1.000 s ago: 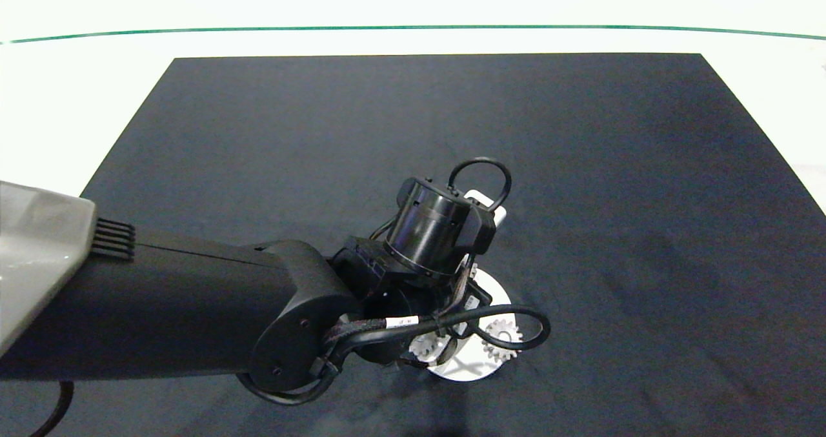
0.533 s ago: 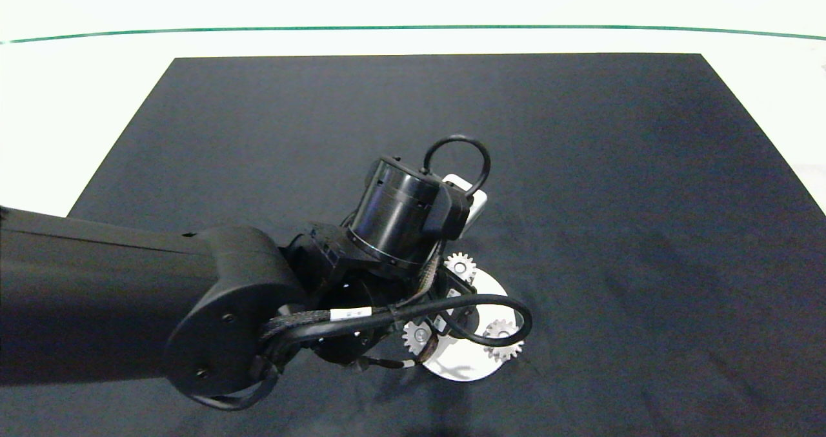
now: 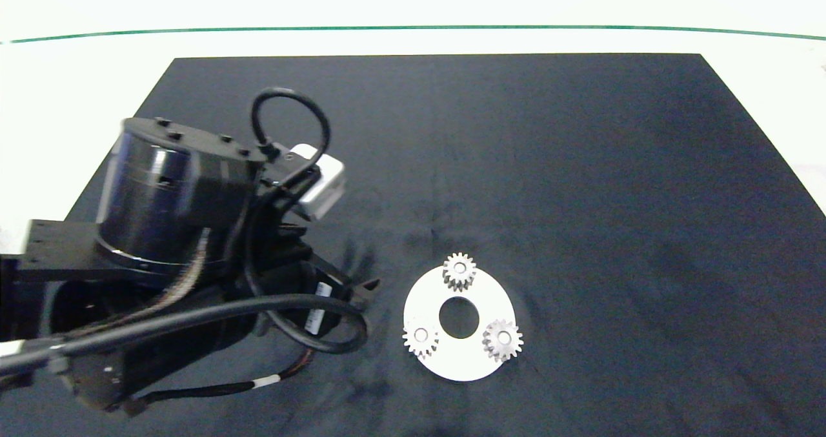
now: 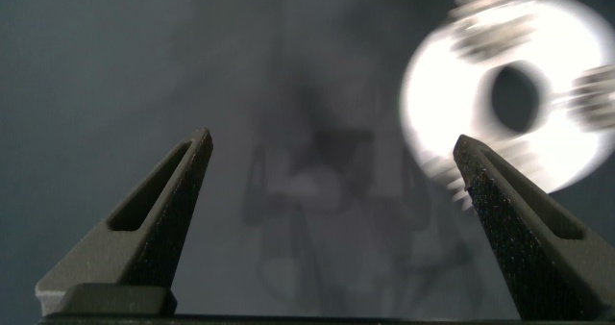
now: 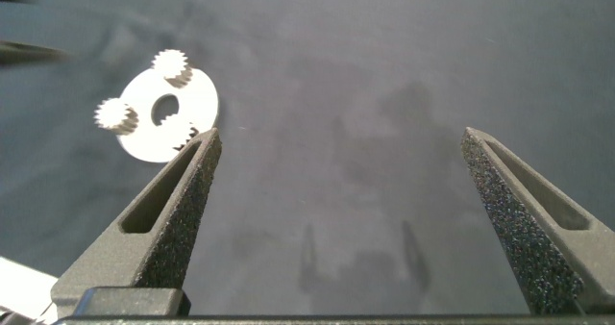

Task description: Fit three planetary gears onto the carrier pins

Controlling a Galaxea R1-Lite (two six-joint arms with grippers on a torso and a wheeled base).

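Observation:
Three small silvery planetary gears sit in a triangle on the white carrier disc [image 3: 459, 358]: one at the far side [image 3: 459, 271], one at the near left [image 3: 420, 341], one at the near right [image 3: 503, 340]. Each gear sits over a carrier pin, and only a pale spot shows in each bore. My left gripper [image 4: 332, 137] is open and holds nothing. It hovers over the mat to the left of the disc [image 4: 442, 85]. My right gripper [image 5: 342, 133] is open and empty, well away from the disc [image 5: 199, 99], and its arm is outside the head view.
A black mat [image 3: 581, 166] covers the white table [image 3: 77, 82]. A thin green line [image 3: 413, 28] runs along the far side. The bulky left arm [image 3: 174, 198] with its looping cables fills the mat's near left.
The left arm has swung back to the left and off the disc. It covered part of the disc before. All three gears now show, seated on the disc.

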